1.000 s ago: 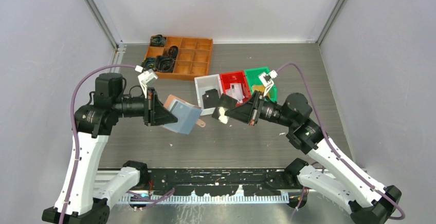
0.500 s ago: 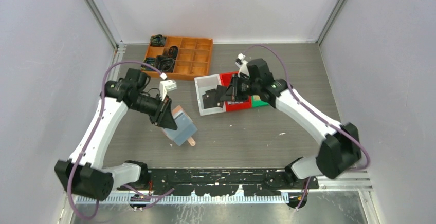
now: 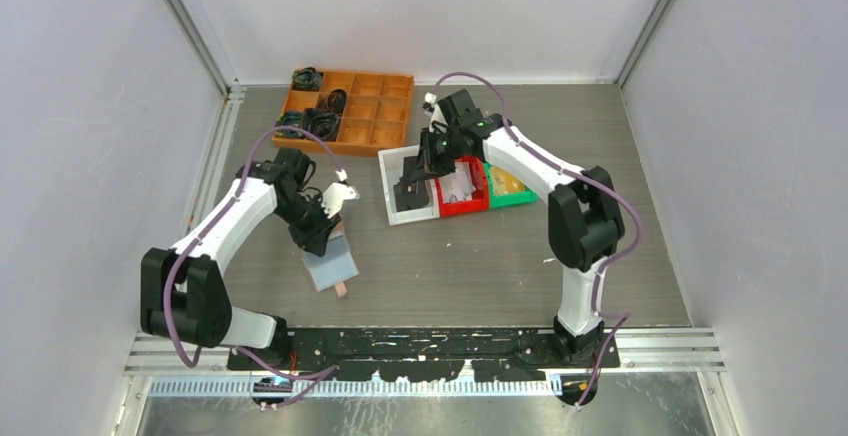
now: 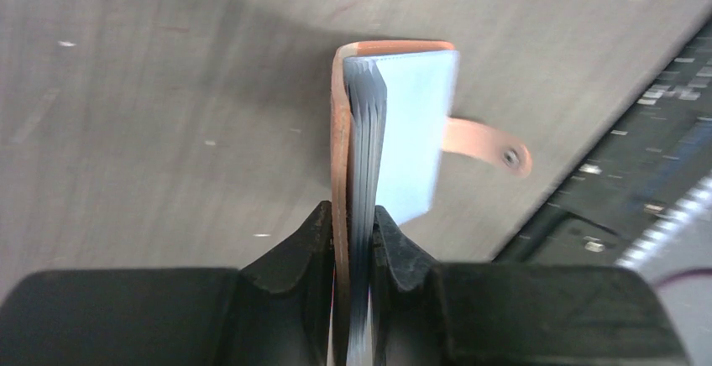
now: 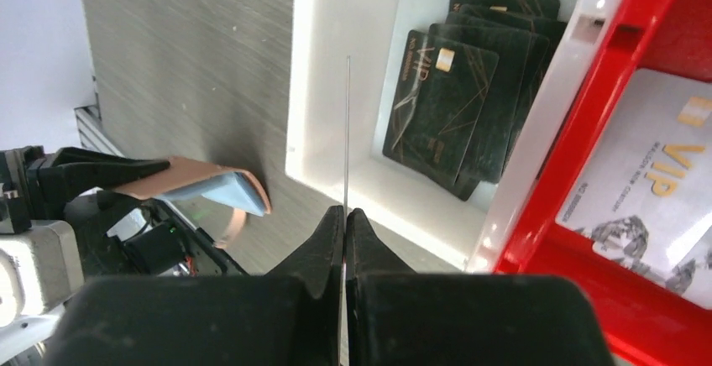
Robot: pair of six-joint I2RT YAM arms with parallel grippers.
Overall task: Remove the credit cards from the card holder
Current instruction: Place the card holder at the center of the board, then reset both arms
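While the left pincer [image 4: 353,217] clamps the card holder [image 4: 409,135], the right pincer [image 5: 345,215] pinches 1 card [image 5: 348,131] edge-on.

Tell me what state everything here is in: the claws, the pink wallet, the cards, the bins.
Left gripper: shut on the salmon-pink leather-like card holder.
Card holder: unsnapped, snap tab hanging loose.
Right gripper: shut on a thin card, edge-on, above the white plastic bin.
White plastic bin: holds black cards.
Red plastic bin: holds white cards.
Orange compartment tray: partly filled with black items.
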